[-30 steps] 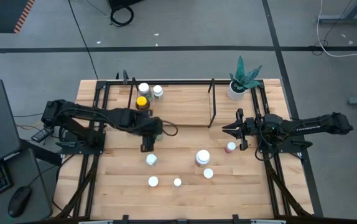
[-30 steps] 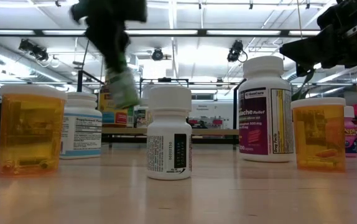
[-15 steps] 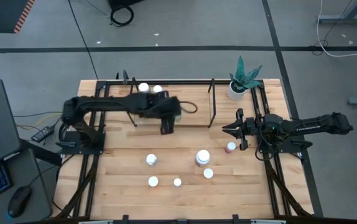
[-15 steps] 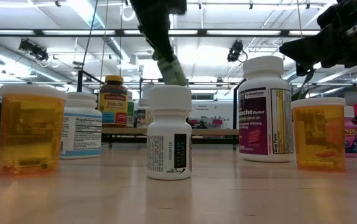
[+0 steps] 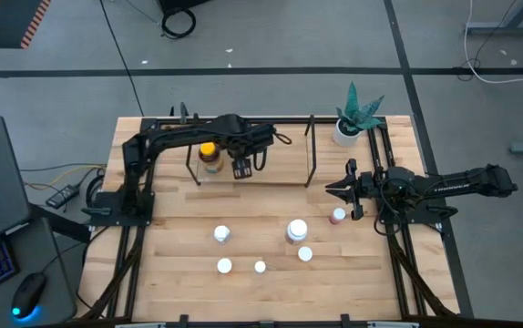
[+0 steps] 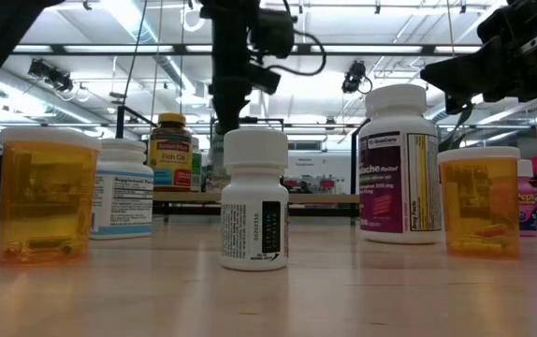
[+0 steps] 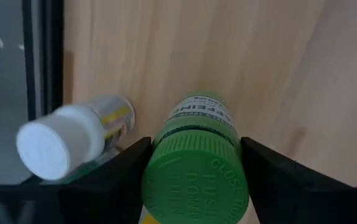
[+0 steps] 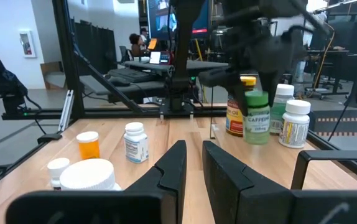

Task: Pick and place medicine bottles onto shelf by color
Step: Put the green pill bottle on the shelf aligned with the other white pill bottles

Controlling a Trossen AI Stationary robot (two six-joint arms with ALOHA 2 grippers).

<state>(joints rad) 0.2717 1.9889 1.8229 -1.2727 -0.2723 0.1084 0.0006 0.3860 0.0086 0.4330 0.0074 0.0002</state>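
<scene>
The green-capped bottle [image 7: 194,168], light, rigid and slick-sided, so best pinched just below its cap, hangs above the shelf [image 5: 280,155] clamped in the left hand [image 5: 242,169], while the right hand [image 5: 345,190] waits closed over the surface [image 5: 170,264].

green-capped bottle [image 7: 196,180]: upright, gripped in left claw [image 5: 242,169] | over shelf [image 5: 280,155], beside yellow-capped bottle [image 5: 209,155]
</scene>
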